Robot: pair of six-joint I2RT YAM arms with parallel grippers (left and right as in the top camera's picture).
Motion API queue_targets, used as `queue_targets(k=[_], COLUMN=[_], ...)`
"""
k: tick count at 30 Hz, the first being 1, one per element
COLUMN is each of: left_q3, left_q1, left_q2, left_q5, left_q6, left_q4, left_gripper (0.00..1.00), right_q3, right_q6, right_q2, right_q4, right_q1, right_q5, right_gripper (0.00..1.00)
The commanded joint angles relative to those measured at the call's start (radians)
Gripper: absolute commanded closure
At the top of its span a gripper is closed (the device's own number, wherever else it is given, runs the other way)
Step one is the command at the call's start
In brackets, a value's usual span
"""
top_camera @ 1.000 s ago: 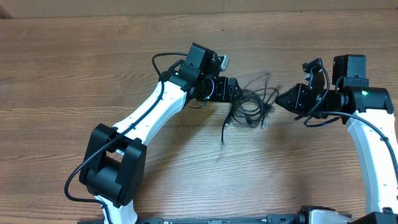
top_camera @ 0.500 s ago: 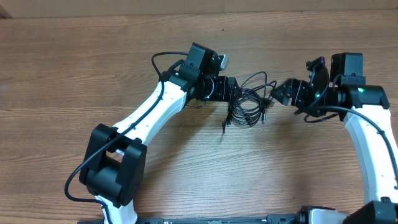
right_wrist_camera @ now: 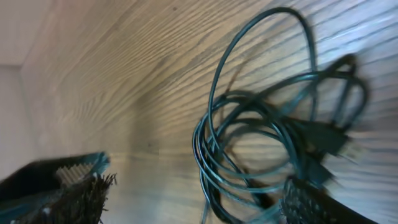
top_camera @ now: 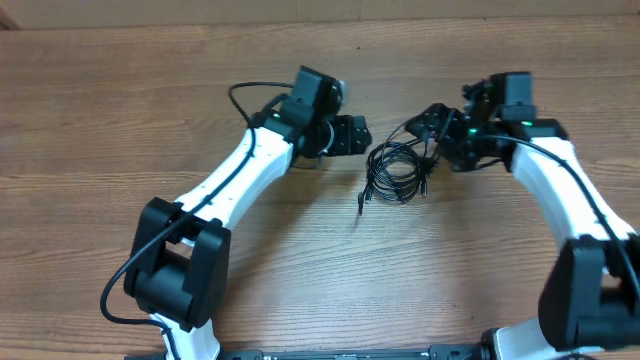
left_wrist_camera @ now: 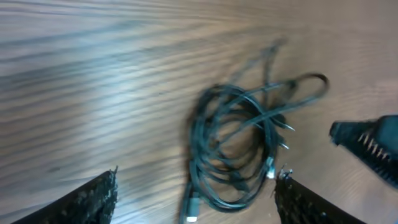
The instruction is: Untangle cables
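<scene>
Cables (top_camera: 398, 172) lie in one knotted bunch on the table (top_camera: 300, 260) between the left gripper (top_camera: 352, 135) and the right gripper (top_camera: 436, 128), both wide open and holding nothing, so nearly all the untangling looks left to do.

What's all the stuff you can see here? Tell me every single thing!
cables: one tangled bundle, black, middle of the table; how many cords are inside is unclear
table: one, brown wood, under everything
left arm: one, white and black, reaching in from the left side
right arm: one, white and black, reaching in from the right side
jaws: two pairs, black, both open, one pair at each side of the cables
</scene>
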Motion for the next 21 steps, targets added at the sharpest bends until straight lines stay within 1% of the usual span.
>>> queue_targets(k=[1, 2, 4, 9, 12, 16, 21], left_q3=[0.004, 0.004, 0.004, 0.003, 0.003, 0.003, 0.003], left_q1=[0.054, 0.063, 0.076, 0.093, 0.093, 0.093, 0.094], left_q2=[-0.014, -0.014, -0.014, -0.014, -0.014, -0.014, -0.014], left_q5=[-0.030, -0.031, -0.031, -0.046, -0.066, -0.087, -0.121], left_q6=[-0.039, -0.039, -0.038, -0.038, -0.038, -0.037, -0.038], left_q4=[-0.031, -0.045, -0.067, -0.097, -0.097, -0.097, -0.096], left_gripper=[0.18, 0.18, 0.17, 0.14, 0.11, 0.08, 0.04], right_q3=[-0.005, -0.005, -0.005, -0.005, -0.005, -0.005, -0.005], right_q6=[0.229, 0.275, 0.316, 0.315, 0.315, 0.307, 0.295], right_q2=[0.054, 0.069, 0.090, 0.135, 0.182, 0.226, 0.230], right_q4=[0.045, 0.061, 0.109, 0.251, 0.299, 0.326, 0.354], right_q1=[0.072, 0.090, 0.117, 0.166, 0.190, 0.197, 0.200], right_q5=[0.231, 0.297, 0.393, 0.561, 0.652, 0.681, 0.681], right_gripper=[0.12, 0.12, 0.13, 0.18, 0.18, 0.19, 0.20])
